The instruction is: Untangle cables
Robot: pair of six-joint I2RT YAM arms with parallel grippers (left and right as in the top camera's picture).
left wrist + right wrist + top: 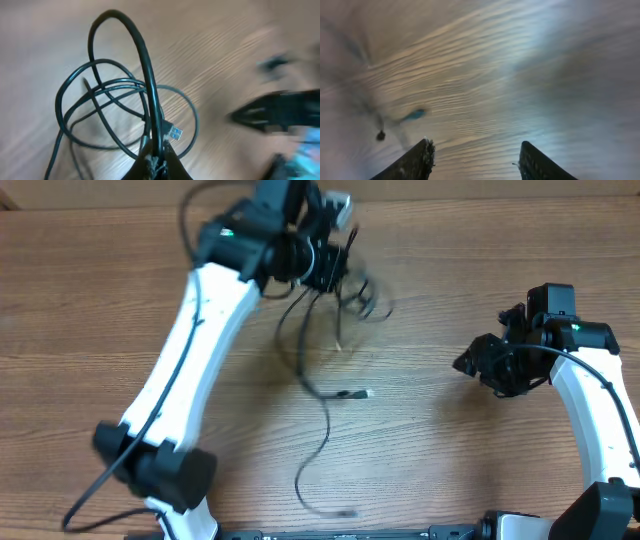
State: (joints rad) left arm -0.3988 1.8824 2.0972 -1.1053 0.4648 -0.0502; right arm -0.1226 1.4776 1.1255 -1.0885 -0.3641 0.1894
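Note:
Thin black cables [330, 310] hang in loose loops from my left gripper [330, 265] at the far middle of the table. One strand trails toward me with a silvery plug tip [358, 394] on the wood. In the left wrist view my left gripper [159, 159] is shut on a black cable [145, 60], with several loops and a blue-tipped plug [175, 133] below it. My right gripper [470, 363] is at the right, apart from the cables. In the right wrist view it [476, 155] is open and empty above bare wood.
The wooden table [450, 470] fills the view. A long cable end [318, 480] curls toward the near edge. A blurred dark shape [280, 112] shows at the right of the left wrist view.

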